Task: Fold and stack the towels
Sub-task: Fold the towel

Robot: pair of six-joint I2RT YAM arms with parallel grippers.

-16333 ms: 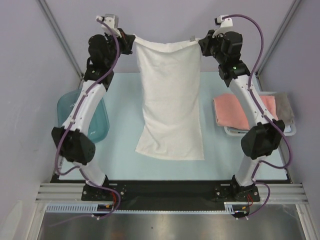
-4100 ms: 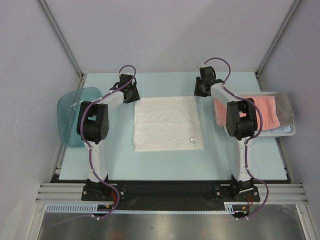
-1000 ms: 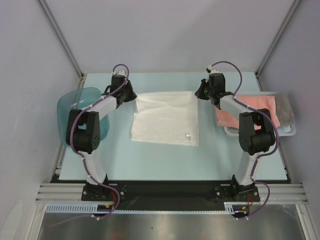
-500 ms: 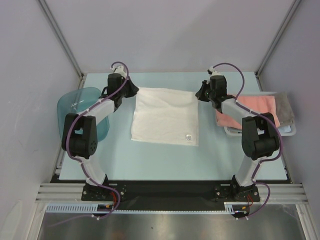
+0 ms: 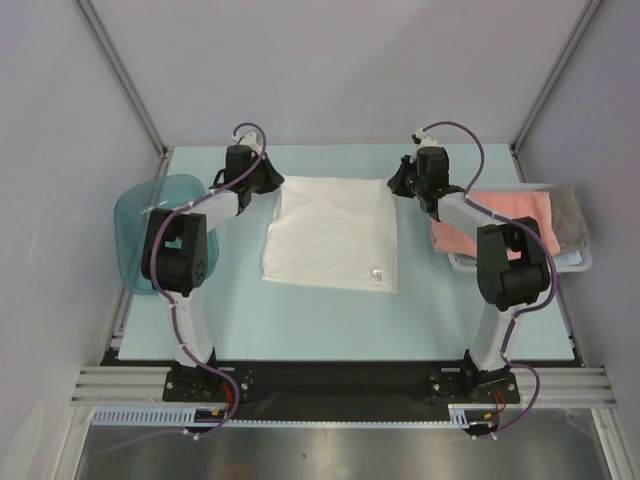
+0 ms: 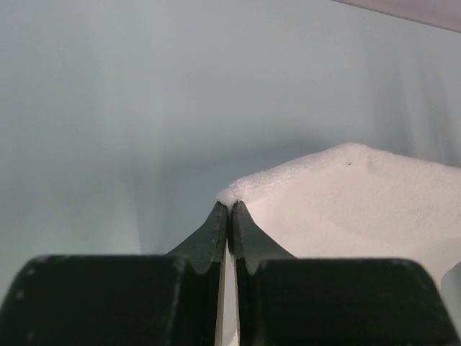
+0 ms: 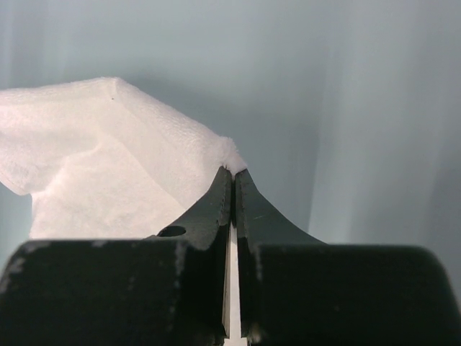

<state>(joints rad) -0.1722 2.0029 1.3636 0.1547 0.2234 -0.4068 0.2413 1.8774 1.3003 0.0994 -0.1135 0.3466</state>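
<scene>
The white towel (image 5: 330, 235) lies folded in half on the pale table, a small label near its front right corner. My left gripper (image 5: 276, 184) is shut on the towel's far left corner (image 6: 230, 194). My right gripper (image 5: 394, 186) is shut on the far right corner (image 7: 229, 162). Both corners are lifted a little off the table. A salmon-pink towel (image 5: 500, 215) lies folded in the white basket at the right, with a grey towel (image 5: 570, 215) beside it and a light blue towel edge (image 5: 572, 258) under them.
A translucent blue tub (image 5: 135, 235) stands at the table's left edge. The white lattice basket (image 5: 470, 264) sits at the right edge, close to my right arm. Grey walls enclose the table at the back and sides.
The towel was folded in half from hanging to lying flat. In the last second both grippers moved slightly toward each other with the far corners, easing the towel's far edge.
</scene>
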